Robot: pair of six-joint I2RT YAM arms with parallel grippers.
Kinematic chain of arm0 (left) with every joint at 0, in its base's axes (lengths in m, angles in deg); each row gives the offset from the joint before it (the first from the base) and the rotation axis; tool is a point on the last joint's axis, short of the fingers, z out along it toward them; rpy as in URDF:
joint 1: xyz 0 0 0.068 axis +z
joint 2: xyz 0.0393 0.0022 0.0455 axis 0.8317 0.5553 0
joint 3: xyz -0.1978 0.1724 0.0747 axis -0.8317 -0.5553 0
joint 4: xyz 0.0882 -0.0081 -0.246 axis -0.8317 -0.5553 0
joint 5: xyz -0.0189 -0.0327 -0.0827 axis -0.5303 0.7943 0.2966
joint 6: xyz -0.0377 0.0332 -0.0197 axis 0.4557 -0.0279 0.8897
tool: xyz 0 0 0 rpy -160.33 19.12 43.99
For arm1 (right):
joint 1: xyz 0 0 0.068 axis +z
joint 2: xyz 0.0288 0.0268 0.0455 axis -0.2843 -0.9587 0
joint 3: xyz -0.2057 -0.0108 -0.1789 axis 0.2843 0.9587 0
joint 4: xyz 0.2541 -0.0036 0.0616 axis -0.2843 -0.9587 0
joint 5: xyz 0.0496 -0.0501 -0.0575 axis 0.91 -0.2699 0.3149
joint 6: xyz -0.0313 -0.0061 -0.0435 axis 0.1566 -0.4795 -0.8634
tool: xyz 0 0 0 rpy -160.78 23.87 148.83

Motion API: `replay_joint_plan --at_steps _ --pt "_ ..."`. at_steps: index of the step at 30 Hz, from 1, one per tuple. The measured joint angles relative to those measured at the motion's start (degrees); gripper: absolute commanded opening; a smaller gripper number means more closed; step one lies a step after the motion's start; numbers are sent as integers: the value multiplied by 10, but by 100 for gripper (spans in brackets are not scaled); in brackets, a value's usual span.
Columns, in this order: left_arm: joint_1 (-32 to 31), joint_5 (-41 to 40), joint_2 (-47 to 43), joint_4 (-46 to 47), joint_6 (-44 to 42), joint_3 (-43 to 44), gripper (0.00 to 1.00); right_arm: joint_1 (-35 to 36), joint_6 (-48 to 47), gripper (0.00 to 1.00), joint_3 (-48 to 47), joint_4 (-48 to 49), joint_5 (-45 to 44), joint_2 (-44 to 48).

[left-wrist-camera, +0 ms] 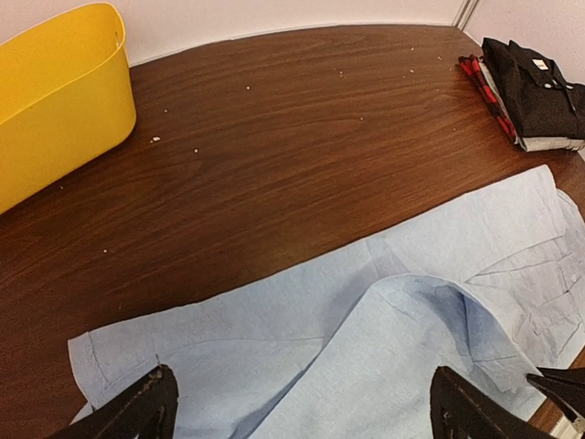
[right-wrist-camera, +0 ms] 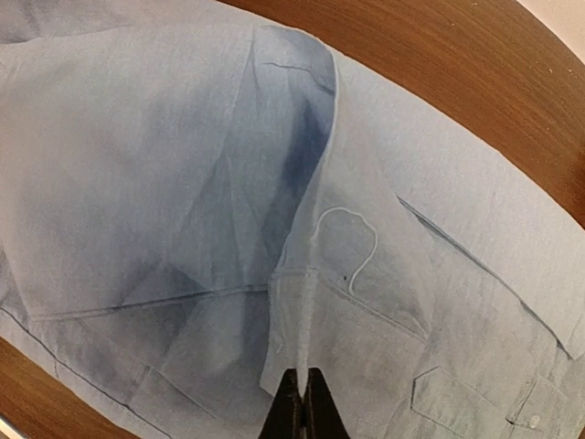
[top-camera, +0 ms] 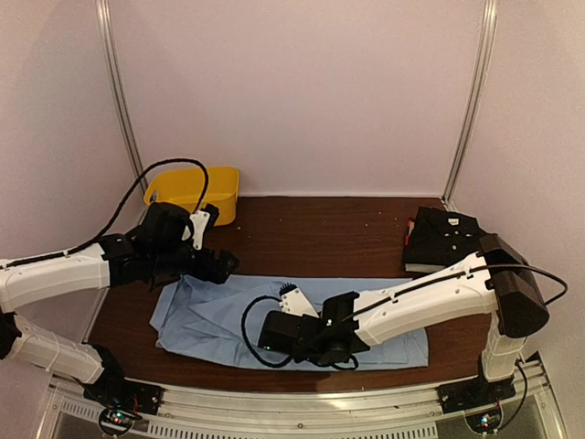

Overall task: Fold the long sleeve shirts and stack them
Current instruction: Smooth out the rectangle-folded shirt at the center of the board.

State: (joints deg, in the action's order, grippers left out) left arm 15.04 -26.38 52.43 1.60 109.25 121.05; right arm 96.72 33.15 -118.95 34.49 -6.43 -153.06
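Observation:
A light blue long sleeve shirt (top-camera: 206,315) lies spread across the front of the table. My right gripper (top-camera: 271,342) is low over its middle. In the right wrist view this gripper (right-wrist-camera: 303,402) is shut on a raised fold of the blue shirt (right-wrist-camera: 183,183), beside a cuff seam with a loose thread. My left gripper (top-camera: 218,265) hovers over the shirt's left end. Its fingers (left-wrist-camera: 146,407) stand wide open with only the blue cloth (left-wrist-camera: 384,347) below. A folded black shirt (top-camera: 445,236) tops a pile at the back right, over a pale grey shirt (left-wrist-camera: 548,144).
A yellow plastic bin (top-camera: 196,187) stands at the back left corner. A red checked cloth (left-wrist-camera: 482,87) shows at the left side of the pile. Bare brown tabletop (top-camera: 320,238) stretches between bin and pile, with small crumbs on it.

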Motion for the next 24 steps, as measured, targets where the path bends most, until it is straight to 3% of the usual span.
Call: replay_joint_plan --at_steps 5,15,24 --pt "0 5 -7 8 0 -18 98 -29 -23 0 10 -28 14 36" --pt "0 50 -9 59 21 -111 97 -162 -118 0 71 -38 101 141" --pt "0 8 36 92 38 -122 97 -261 -194 2 104 -19 154 149"
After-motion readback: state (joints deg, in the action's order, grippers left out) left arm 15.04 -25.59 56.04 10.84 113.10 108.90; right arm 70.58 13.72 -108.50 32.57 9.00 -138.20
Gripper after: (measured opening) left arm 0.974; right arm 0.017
